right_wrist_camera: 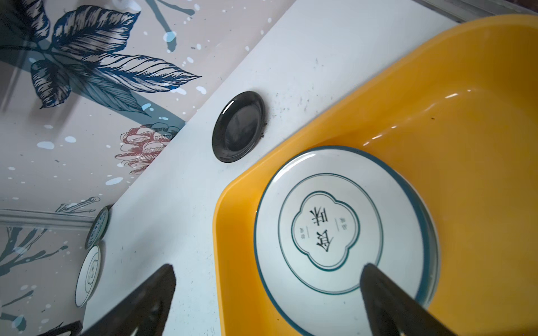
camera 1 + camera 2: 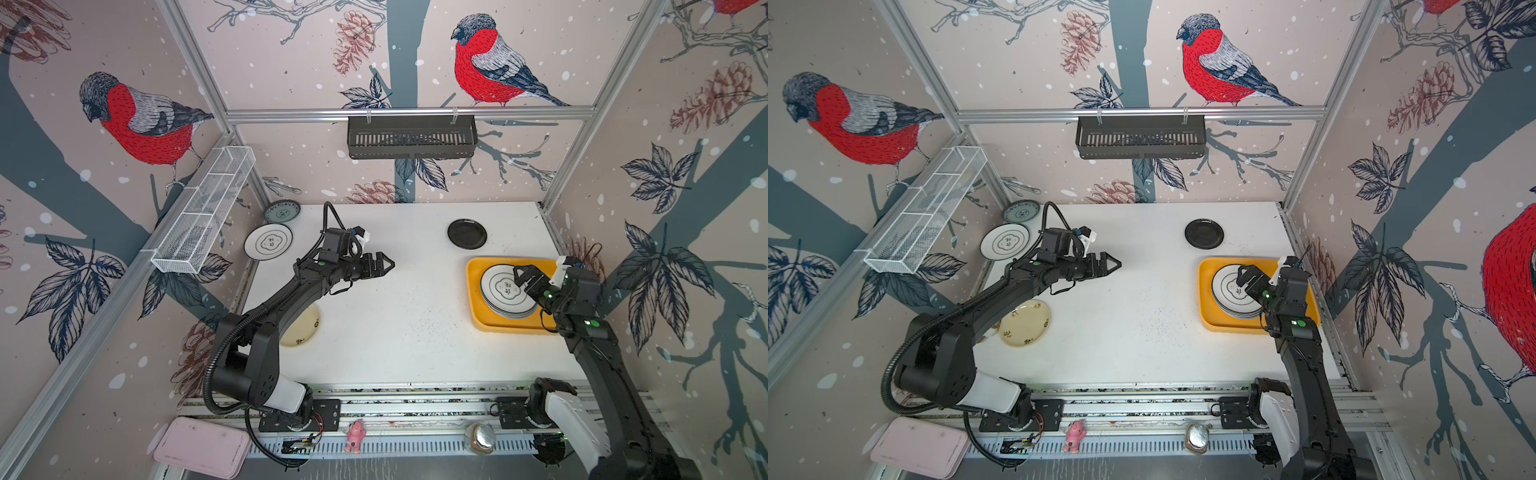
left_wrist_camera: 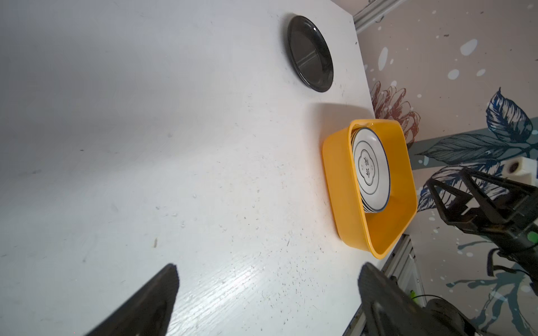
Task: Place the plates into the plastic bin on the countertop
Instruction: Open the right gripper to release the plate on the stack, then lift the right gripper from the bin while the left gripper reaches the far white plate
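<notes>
- In the plastic bin [image 2: 473,299], right side of the worktop [image 2: 415,332]: a stack of plates [image 2: 496,291], flat.
- Just above it: right gripper [image 2: 518,277], wide open, holding nothing.
- Over the middle: left gripper [image 2: 388,263], wide open, empty.
- Out loose: black plate [image 2: 467,234], white plate [image 2: 268,242], cream plate [image 2: 1025,323], grey-teal plate [image 2: 282,211] maybe tipped up.
- Likely hard, slippery, easy to chip; best pinched by the rim.

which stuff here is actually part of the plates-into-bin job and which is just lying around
Job:
- yellow bin on the countertop
- stack of plates inside it
- outside it: black plate, white flower-outline plate, grey-teal plate, cream plate

Lying about:
- black wall basket
- white mesh rack
- pink tray
- pink toy
- shiny silver object
</notes>
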`<action>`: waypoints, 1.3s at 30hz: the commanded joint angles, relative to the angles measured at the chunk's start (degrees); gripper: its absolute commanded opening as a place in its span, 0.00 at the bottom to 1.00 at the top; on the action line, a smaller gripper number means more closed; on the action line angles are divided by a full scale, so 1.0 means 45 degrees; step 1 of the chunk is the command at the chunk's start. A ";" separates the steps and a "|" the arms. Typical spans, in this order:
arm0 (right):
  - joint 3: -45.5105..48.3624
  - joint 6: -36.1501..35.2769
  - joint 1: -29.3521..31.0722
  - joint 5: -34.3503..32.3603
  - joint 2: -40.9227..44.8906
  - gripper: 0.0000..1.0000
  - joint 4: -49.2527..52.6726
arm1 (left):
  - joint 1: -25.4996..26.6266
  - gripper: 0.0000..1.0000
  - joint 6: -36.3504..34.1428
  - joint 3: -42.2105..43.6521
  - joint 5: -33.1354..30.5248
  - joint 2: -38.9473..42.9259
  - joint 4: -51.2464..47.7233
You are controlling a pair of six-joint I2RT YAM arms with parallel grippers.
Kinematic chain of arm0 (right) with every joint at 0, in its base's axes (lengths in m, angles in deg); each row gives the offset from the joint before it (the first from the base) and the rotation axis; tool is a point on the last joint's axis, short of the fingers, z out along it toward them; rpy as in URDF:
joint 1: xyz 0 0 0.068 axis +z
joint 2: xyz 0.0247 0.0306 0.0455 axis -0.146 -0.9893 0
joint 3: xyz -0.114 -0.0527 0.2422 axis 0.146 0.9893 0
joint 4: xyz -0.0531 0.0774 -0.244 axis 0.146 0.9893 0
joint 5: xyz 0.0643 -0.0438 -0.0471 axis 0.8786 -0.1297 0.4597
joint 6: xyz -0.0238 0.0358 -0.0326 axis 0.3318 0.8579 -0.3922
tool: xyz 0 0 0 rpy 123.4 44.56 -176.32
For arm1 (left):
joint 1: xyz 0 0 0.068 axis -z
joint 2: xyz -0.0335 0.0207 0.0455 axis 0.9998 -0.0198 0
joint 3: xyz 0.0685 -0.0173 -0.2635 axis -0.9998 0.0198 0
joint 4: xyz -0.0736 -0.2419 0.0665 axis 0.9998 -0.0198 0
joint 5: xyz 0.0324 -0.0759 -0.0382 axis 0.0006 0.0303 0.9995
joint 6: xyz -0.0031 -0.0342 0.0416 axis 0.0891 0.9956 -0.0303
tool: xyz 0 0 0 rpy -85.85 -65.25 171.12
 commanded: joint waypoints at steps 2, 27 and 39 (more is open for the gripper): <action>-0.0326 0.0302 0.1157 -0.0681 0.0053 1.00 -0.0384 | -0.0740 0.96 0.0911 0.0359 -0.0947 0.0011 0.0747; -0.0822 -0.0401 0.9271 -0.0900 -0.4242 1.00 -0.7066 | -0.5770 0.95 0.3307 0.1878 -0.3528 0.0324 0.2164; -0.2962 -0.1275 1.1277 0.0449 -0.8022 1.00 -0.8735 | -0.7595 0.93 0.5309 0.2641 -0.4312 0.0156 0.3551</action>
